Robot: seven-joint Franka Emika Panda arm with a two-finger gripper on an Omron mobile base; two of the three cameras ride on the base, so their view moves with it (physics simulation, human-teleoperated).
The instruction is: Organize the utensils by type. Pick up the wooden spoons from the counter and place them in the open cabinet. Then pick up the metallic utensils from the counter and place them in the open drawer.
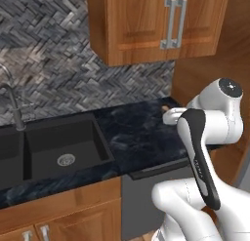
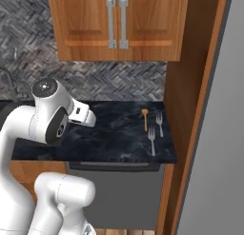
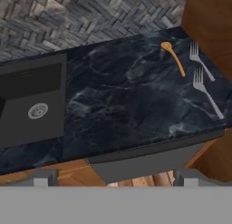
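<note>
Lying well beyond the open jaws, wooden spoon (image 3: pixel 174 58) beside forks (image 3: pixel 206 87).

White Franka arm (image 1: pixel 210 137), glossy rounded links, dark joints.
Shell is smooth white plastic, bulbous at each joint. One link carries a long black inlay with faint pale lettering, unreadable. Round dark grey cap with small light dots on the top joint (image 2: pixel 44 87). Second dark oval panel on the link side. No cables or screws visible.
</note>
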